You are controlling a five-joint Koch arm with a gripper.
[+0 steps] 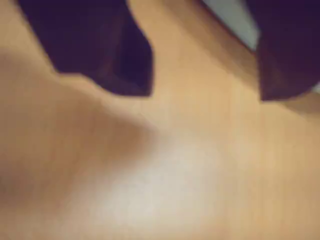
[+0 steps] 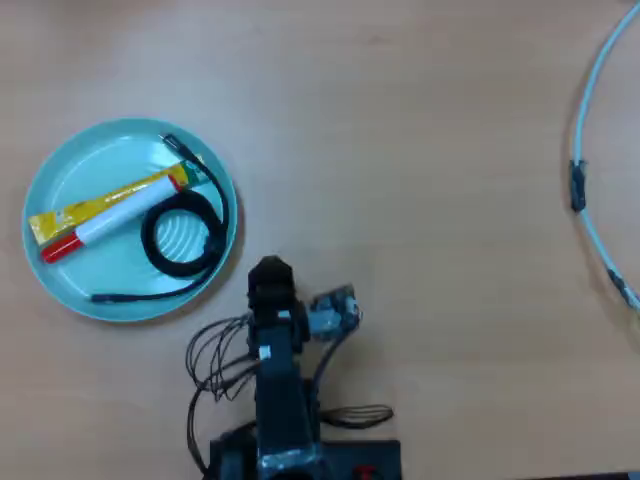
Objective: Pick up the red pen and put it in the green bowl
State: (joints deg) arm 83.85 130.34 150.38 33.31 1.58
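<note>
In the overhead view the green bowl [image 2: 100,160] sits on the wooden table at the left. The red pen [image 2: 115,220] lies inside it, white barrel slanted, red cap at the lower left. My gripper [image 2: 270,272] is folded back close to the arm's base, just right of the bowl's lower rim and outside it. The blurred wrist view shows the gripper [image 1: 202,95] as two dark fingers partly apart over bare wood, open with nothing between them. The bowl's edge appears at the top right of that view, but no pen does.
A flat yellow sachet [image 2: 75,213] lies beside the pen in the bowl, and a coiled black cable [image 2: 148,237] lies there too. A thin pale blue cable [image 2: 585,130] curves along the right edge. Loose wires [image 2: 215,360] hang around the arm's base.
</note>
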